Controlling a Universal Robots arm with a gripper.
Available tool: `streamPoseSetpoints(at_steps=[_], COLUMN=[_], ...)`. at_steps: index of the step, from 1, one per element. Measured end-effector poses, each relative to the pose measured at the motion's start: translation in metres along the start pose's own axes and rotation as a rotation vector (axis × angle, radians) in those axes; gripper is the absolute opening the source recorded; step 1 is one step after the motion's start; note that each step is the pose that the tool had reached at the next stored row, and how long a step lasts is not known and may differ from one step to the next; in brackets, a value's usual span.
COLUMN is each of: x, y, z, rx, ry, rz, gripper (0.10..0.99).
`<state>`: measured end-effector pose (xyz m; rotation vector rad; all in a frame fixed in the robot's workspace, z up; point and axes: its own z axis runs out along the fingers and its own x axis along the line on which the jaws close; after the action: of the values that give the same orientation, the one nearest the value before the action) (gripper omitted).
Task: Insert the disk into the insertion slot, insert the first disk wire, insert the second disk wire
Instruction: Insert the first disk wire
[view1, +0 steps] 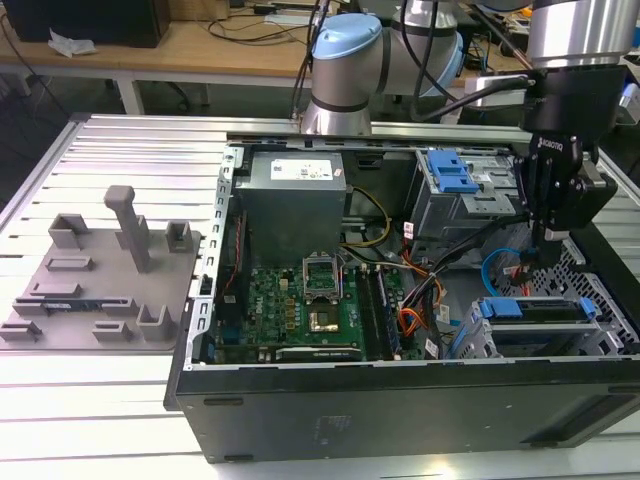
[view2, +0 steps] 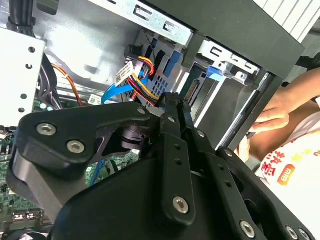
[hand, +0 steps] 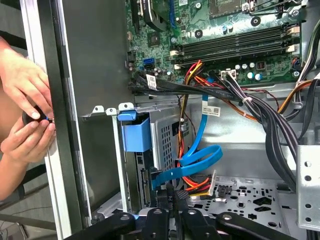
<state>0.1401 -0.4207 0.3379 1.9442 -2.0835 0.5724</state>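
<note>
Down behind the slot (view1: 478, 338), where the disk (view1: 535, 310) already sits, the tool (view1: 545, 240) hangs, fingers (view2: 169, 120) together, beside the blue wire (hand: 200, 160) (lined up with the disk's plug end, I'd guess).

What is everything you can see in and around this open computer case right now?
computer case: one, black, open on the metal table.
motherboard: one, green, inside the case.
disk: one, silver, blue carrier, in the insertion slot.
second disk wire: one, light blue, looping beside the disk.
first disk wire: one, orange-red, near the motherboard.
fixture tray: one, grey, exterior view's left.
person's hands: two, at the case's edge.
gripper: one, black, over the case near the disk.
</note>
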Motion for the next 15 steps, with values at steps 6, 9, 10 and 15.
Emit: streamPoseSetpoints(at_steps=[6,9,10,15], x=[-0.0002,-0.0005,-0.0007,-0.0009], y=[0.0001,-0.0039,-0.0058,-0.0108], z=[0.0004,0.0009,0.001,0.0016], rx=[0.001,-0.018,-0.031,-0.067], ry=[0.0,0.0007,0.0015,0.0002], rz=[0.001,-0.009,-0.015,-0.031], gripper=[0.165,0.165,0.165,0.165])
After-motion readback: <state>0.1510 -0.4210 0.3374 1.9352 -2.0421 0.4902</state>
